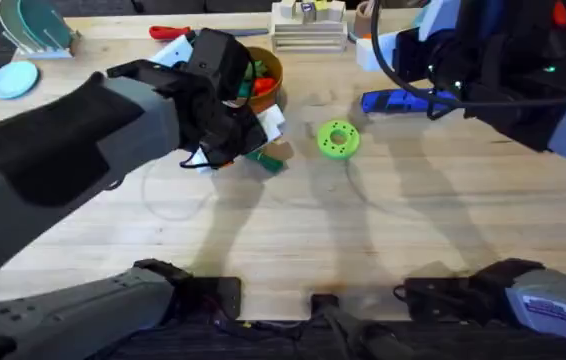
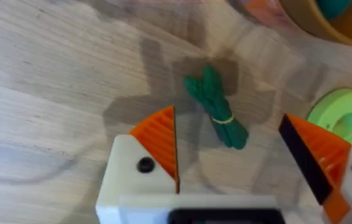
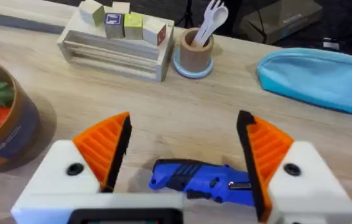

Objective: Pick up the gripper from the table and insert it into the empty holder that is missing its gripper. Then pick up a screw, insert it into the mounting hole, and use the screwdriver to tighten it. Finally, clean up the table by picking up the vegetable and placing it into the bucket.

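In the overhead view the left gripper (image 1: 225, 140) is seen lowered beside the bucket (image 1: 263, 75), with the lime-green disc (image 1: 338, 139) near it and the utility knife lying under the right arm; the clean-up step is judged to be in hand and not yet done. In the left wrist view the jaws are spread and empty above the vegetable (image 2: 216, 107), a dark green bundle tied with a thin band, lying on the table (image 2: 51, 81) between the pads; in the right wrist view the right gripper (image 3: 185, 162) is held open astride the utility knife, nothing being gripped.
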Tool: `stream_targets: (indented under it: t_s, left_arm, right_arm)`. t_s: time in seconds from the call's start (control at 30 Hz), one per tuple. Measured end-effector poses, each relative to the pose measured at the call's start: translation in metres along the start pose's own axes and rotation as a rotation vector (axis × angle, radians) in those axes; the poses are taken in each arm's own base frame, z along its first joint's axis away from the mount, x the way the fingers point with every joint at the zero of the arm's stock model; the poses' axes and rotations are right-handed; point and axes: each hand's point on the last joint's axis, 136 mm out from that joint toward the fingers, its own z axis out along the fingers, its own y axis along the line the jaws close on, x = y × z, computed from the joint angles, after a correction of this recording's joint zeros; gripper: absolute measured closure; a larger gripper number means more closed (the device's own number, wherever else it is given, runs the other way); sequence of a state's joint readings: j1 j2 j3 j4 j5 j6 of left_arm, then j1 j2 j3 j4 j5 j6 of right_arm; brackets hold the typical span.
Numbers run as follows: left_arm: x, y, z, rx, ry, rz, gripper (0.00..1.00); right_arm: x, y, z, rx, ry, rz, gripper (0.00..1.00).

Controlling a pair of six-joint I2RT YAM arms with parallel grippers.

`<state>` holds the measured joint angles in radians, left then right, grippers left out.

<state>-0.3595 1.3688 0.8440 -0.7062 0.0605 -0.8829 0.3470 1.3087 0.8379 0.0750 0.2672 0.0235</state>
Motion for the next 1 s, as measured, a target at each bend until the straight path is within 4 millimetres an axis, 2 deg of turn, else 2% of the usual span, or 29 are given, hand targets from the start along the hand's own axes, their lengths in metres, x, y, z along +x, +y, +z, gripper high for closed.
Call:
stream_targets:
  t_s: [0.37, 0.8, 0.83, 0.93, 1.0]
  left_arm:
    - [0.006, 0.015, 0.029, -0.098, 0.059, -0.022, 0.006]
    - [0.004, 0.013, 0.029, -0.094, 0.047, -0.020, 0.009]
    - [0.004, 0.013, 0.029, -0.094, 0.048, -0.025, 0.081]
    - [0.006, 0.012, 0.029, -0.086, 0.057, -0.028, 0.450]
    - [0.006, 0.009, 0.030, -0.075, 0.061, -0.030, 0.644]
  right_arm:
    - [0.001, 0.000, 0.000, 0.000, 0.002, -0.001, 0.007]
    - [0.001, 0.000, 0.000, 0.000, 0.003, -0.001, 0.009]
    - [0.001, 0.000, 0.000, 0.000, 0.003, -0.001, 0.010]
    - [0.001, 0.000, 0.000, 0.000, 0.003, -0.001, 0.009]
    - [0.001, 0.000, 0.000, 0.000, 0.003, -0.001, 0.009]
